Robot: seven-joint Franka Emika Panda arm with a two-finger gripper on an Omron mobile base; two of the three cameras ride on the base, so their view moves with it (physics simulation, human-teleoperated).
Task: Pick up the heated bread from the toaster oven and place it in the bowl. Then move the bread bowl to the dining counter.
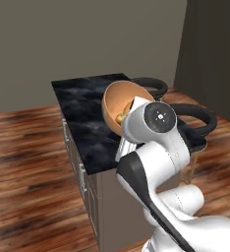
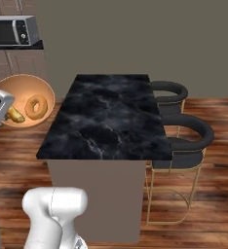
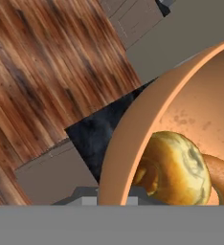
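The pincer (image 3: 111, 201) is closed on the rim of the bowl (image 2: 19, 87), which hangs tilted in the air beside the near end of the dining table (image 2: 106, 116) with the heated bread (image 3: 178, 167) inside, so the set-down lies sideways over the marble top.

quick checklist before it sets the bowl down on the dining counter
1. End effector shut on the bowl rim: ok.
2. Bread inside the bowl: ok.
3. Bowl level: not ok, it is tipped steeply, its opening facing sideways.
4. Bowl over the counter: cannot tell; the left base view suggests yes, the right base view shows it left of the edge.
5. Free spot on the counter top: ok.
6. Stools away from the bowl: ok, on the far side.
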